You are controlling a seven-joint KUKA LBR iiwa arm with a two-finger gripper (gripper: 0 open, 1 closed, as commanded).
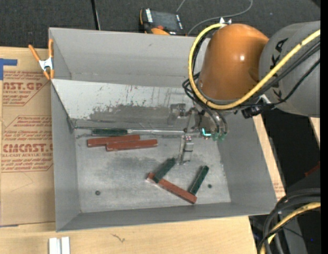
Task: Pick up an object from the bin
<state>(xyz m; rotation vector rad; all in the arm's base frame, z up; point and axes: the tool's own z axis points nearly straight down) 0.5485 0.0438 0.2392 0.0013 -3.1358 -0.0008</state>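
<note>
Camera view, dark green bar (165,169), jaws just beside its upper end

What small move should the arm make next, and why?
Probably ease down and slightly toward the view's left onto the dark green stick: the gripper sits just by its upper end, while a red-brown bar lies against its lower end.
</note>
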